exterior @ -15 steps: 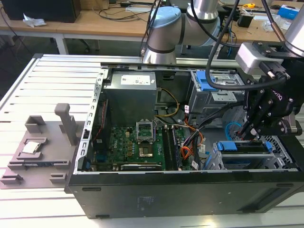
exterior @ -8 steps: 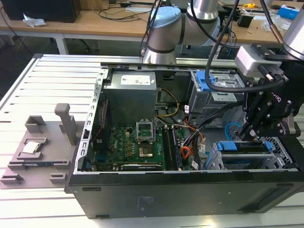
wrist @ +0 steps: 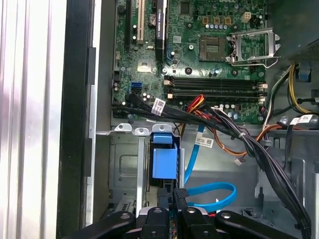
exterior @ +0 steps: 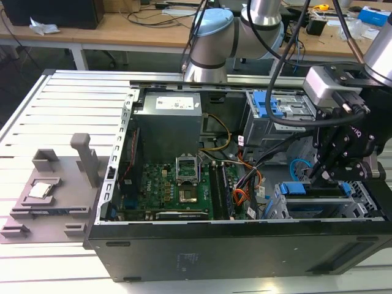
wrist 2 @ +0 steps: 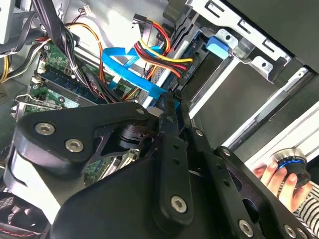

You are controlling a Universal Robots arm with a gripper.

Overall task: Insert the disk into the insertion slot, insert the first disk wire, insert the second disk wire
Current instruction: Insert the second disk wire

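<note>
One open computer case (exterior: pixel 245 245) is sitting on the slatted table (exterior: pixel 55 98), with one motherboard (exterior: pixel 177 190) and one power supply (exterior: pixel 168 122) showing inside. One grey holder (exterior: pixel 55 184) is lying beside it. Two drive cages are showing: one with blue latches (exterior: pixel 275 107), one low bay (exterior: pixel 324 205).

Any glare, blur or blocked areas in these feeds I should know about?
Exterior view: even light, case interior shaded, gripper dark against the drive cage. Second wrist view: the gripper's body blocks the lower half; a hand shows at the edge. First wrist view: washed-out glare on the table slats; motherboard sharp.
</note>
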